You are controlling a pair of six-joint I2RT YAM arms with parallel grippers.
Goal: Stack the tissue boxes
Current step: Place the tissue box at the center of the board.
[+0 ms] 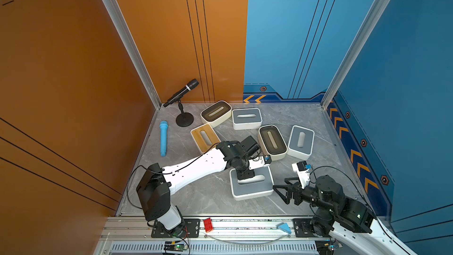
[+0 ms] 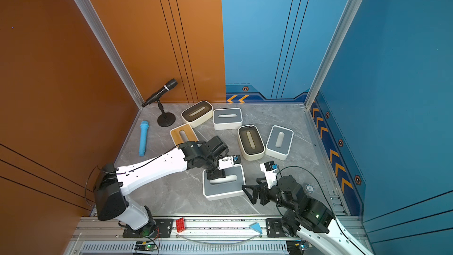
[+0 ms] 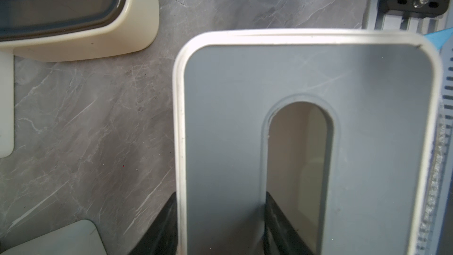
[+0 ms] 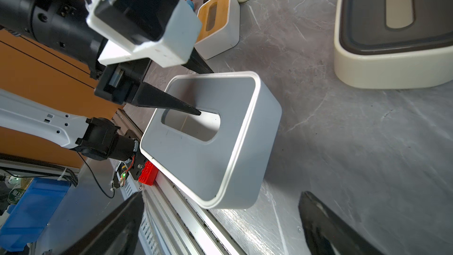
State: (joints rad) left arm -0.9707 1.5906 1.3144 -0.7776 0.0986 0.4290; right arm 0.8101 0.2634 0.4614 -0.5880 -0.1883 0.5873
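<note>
Near the table's front lies a grey-lidded tissue box (image 1: 252,187) (image 2: 224,188) (image 4: 196,158). My left gripper (image 1: 245,176) (image 3: 220,195) is shut on its long wall, one finger down in the oval slot and the other outside. Whether this box is off the table I cannot tell. Right of it my right gripper (image 1: 279,183) (image 4: 221,207) stands open, holding nothing. Behind lie a bamboo-lidded box (image 1: 204,137), two dark brown-lidded boxes (image 1: 215,113) (image 1: 272,142) and two more grey-lidded boxes (image 1: 247,118) (image 1: 301,142), all single.
A black microphone on a stand (image 1: 182,94) is in the back left corner, with a blue microphone (image 1: 163,138) lying by the left wall. A red brick (image 1: 208,224) and a blue wedge (image 1: 284,228) rest on the front rail. Walls close in three sides.
</note>
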